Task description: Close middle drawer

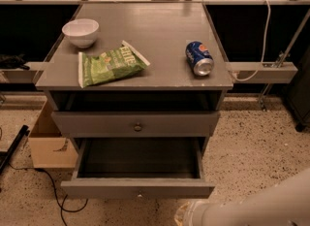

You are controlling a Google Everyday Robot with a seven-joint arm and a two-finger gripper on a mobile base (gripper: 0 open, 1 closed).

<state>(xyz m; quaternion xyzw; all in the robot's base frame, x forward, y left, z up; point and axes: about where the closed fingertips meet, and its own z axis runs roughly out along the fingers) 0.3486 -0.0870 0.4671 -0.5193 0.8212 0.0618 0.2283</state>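
Camera view has the middle drawer (138, 188) pulled way out of the cabinet, with its grey front hanging out over the floor (256, 142) and the dark inside facing up. Its knob only just shows at the lower lip of the front.

The gripper is at the bottom edge of the shot, and there's no telling if it's clenched or released. Also showing is the white arm (252, 208) coming in from the lower right corner, with its rounded end at the bottom edge. That end is just below the right half of the drawer front and apart from it.

Farther from the gripper, right above the open drawer, is the upper drawer (97, 123) with its round knob (138, 127). It's pushed in far more than the middle one, and there's a dark gap between it and the countertop.

Up on the cabinet top (145, 26), the blue can (199, 58) lies on its side at the right and is the closest item to the arm. A green chip bag (109, 64) lies flat toward the left front. A white bowl (80, 32) stands upright behind the bag at the far left.

Way off to the gripper's left there's a cardboard box (48, 145) on the floor beside the cabinet, with a black cable (53, 191) trailing in front of it. A white cable (264, 26) loops down on the far right.
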